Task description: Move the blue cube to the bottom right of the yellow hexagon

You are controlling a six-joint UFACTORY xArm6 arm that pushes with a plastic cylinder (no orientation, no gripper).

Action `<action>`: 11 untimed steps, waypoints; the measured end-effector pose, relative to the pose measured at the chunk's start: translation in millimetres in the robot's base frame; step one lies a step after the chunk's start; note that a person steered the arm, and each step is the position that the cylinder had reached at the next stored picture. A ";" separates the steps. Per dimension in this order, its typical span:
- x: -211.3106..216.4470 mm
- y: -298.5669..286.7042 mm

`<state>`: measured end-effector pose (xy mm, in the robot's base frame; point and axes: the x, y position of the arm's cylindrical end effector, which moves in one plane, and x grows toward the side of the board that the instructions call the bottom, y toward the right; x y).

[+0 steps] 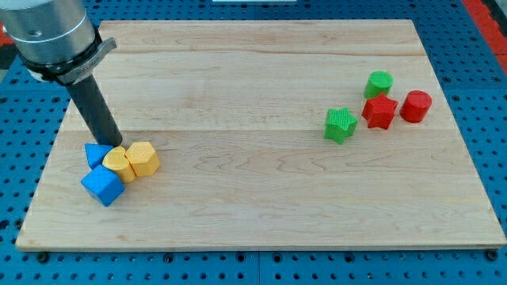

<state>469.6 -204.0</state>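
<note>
The blue cube lies near the board's lower left, touching the lower left side of a yellow block. The yellow hexagon sits just right of that yellow block, touching it. A second blue block lies at the upper left of the cluster, partly in front of the rod. My tip stands at the top of the cluster, between the second blue block and the yellow blocks, touching or nearly touching them.
At the view's right stand a green star-shaped block, a green cylinder, a red star-shaped block and a red cylinder. The wooden board lies on a blue pegboard surface.
</note>
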 end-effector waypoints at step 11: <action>72.6 255.8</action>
